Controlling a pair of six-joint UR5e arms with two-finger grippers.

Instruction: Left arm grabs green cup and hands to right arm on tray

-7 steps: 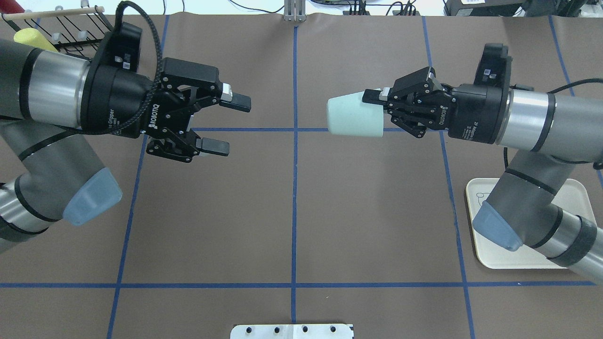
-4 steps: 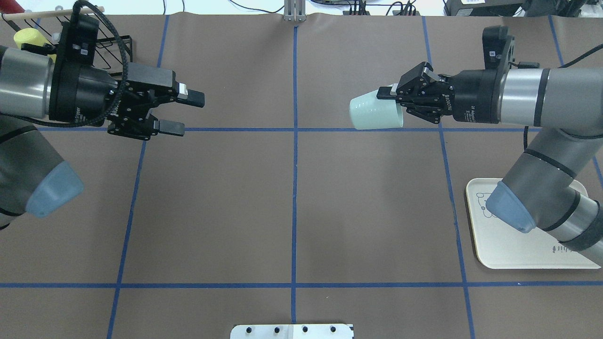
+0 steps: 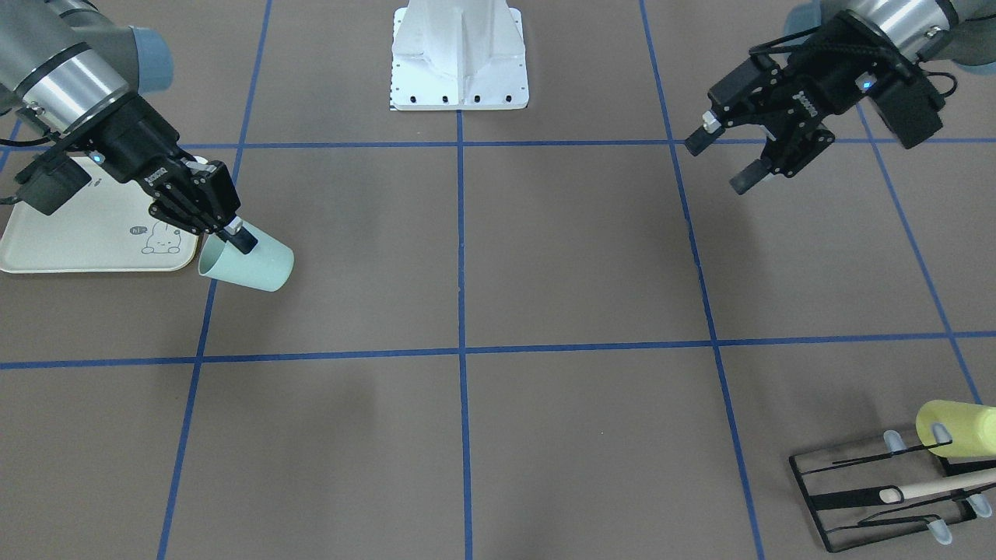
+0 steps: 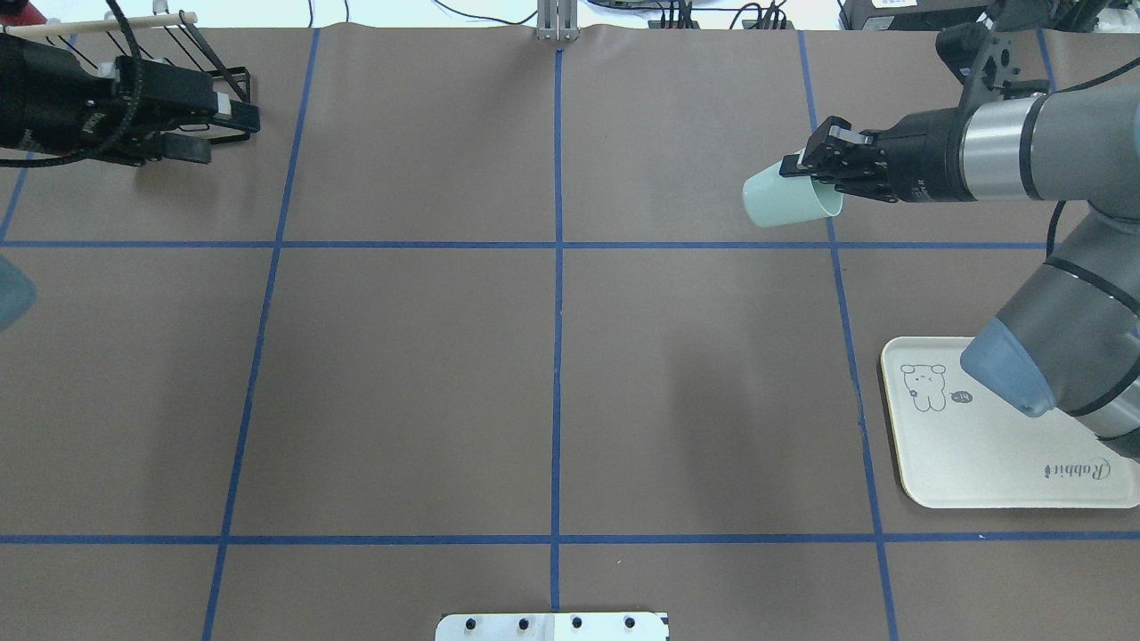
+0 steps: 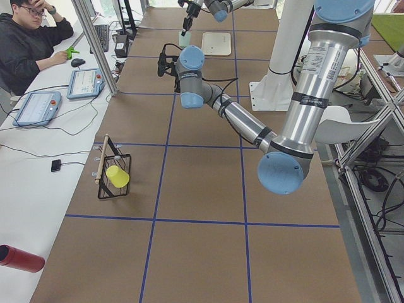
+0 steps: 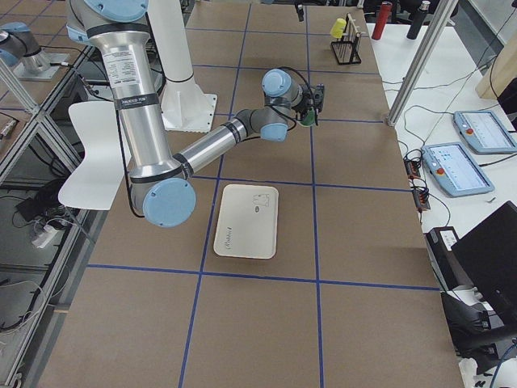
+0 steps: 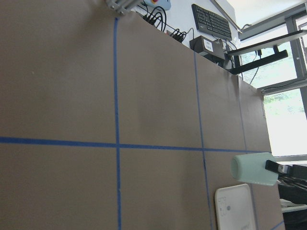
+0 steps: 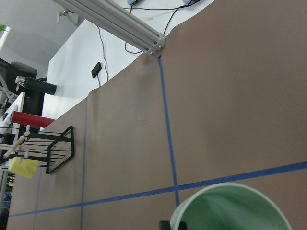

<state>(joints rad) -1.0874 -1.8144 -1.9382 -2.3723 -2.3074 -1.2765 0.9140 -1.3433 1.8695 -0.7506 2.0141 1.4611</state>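
Tabletop (image 4: 401, 383), brown with blue tape grid (image 4: 556, 356), bears cream tray (image 4: 980, 463).

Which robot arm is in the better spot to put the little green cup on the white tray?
Right. The right pincer grips the pale mint-green plastic cup by the rim, and the cream-white rectangular tray lies on that arm's side. The left pincer is open, empty and far away.

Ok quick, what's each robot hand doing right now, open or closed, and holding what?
Left hand: open, holding nothing.
Right hand: closed on the green cup, pinching its rim.
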